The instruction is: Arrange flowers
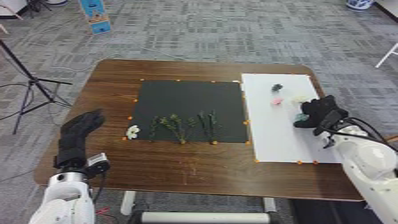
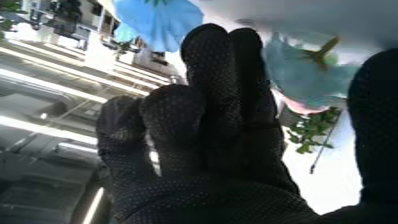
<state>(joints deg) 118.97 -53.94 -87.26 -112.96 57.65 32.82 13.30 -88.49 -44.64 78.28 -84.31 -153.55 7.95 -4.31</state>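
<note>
While the left hand (image 1: 78, 132) is over the left side of the brown table (image 1: 178, 172), with its fingers bent, the right hand (image 1: 322, 111) is over the right side of the white sheet (image 1: 289, 142). Its fingers are mostly bent, some pressed side by side, with a gap to the thumb. A blue-green flower (image 2: 306, 72) is in the gap, but I can't tell if the hand touches it. The right wrist view has a blue flower (image 2: 160, 22) near the fingertips too. A pink flower (image 1: 277, 101) and a dark flower (image 1: 276, 87) lie on the sheet. Green stems (image 1: 182, 131) lie on the black mat (image 1: 191, 97), and a white flower (image 1: 133, 131) is at its left edge.
</note>
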